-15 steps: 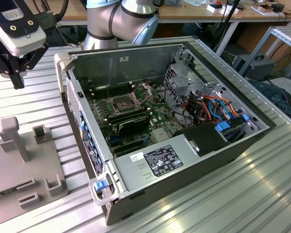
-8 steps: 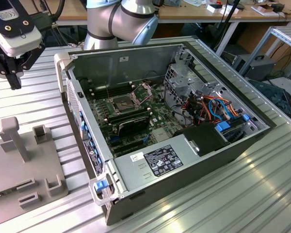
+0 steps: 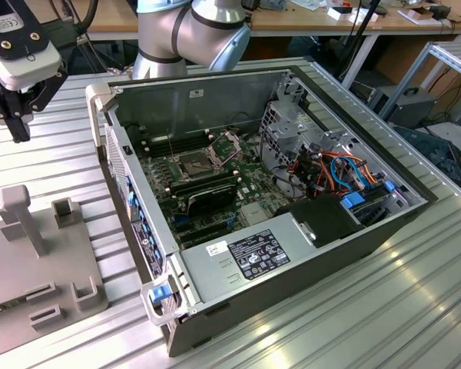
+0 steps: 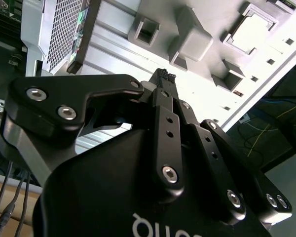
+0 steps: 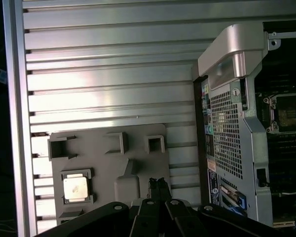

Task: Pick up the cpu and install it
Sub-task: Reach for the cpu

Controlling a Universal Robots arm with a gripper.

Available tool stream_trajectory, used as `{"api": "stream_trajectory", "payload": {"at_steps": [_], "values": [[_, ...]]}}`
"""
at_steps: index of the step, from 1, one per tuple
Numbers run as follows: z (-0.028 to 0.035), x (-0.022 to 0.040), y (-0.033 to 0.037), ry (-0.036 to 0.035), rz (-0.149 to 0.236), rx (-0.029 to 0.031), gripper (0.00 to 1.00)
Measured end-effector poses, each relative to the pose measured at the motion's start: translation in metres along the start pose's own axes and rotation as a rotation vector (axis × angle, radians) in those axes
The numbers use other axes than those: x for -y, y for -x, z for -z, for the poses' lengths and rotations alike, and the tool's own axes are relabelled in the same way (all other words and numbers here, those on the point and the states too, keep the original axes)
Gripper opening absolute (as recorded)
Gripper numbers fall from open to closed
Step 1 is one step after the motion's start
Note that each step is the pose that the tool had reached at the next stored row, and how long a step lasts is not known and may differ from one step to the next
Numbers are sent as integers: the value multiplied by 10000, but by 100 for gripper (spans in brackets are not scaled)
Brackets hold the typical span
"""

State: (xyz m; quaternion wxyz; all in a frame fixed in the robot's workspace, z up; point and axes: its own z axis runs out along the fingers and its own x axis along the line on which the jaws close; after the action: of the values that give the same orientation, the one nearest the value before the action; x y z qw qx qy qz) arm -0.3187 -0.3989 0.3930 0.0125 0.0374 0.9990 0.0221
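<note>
I'm hovering the gripper [image 5: 158,183] over the grey holder plate [image 5: 96,165], jaws pressed together with nothing between them. The cpu [image 5: 75,188] is sitting in its recess on that plate, apart from the fingertips and outside the open computer case [image 5: 227,133].

Ribbed silver aluminium bench [image 5: 108,74]: bare metal, bright sheen. Grey moulded fixture plate [image 5: 103,163]: matt plastic, smooth. Small square cpu [image 5: 75,188]: pale grey-tan metal face, satin, some glare. Black gripper [image 4: 164,75]: matt metal links, shiny steel screw heads. Open grey computer case [image 3: 207,96]: dull sheet metal, with a perforated metal side panel [image 5: 227,143]. Grey power supply box [image 3: 211,284]: plain brushed-looking metal, printed sticker label [image 3: 257,254]. Silver robot arm [image 3: 215,31]: smooth, semi-gloss shell.
</note>
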Motion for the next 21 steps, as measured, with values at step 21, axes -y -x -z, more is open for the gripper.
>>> {"api": "stream_trajectory", "payload": {"at_steps": [21], "values": [[5, 16, -216, 0, 0, 0, 11]]}}
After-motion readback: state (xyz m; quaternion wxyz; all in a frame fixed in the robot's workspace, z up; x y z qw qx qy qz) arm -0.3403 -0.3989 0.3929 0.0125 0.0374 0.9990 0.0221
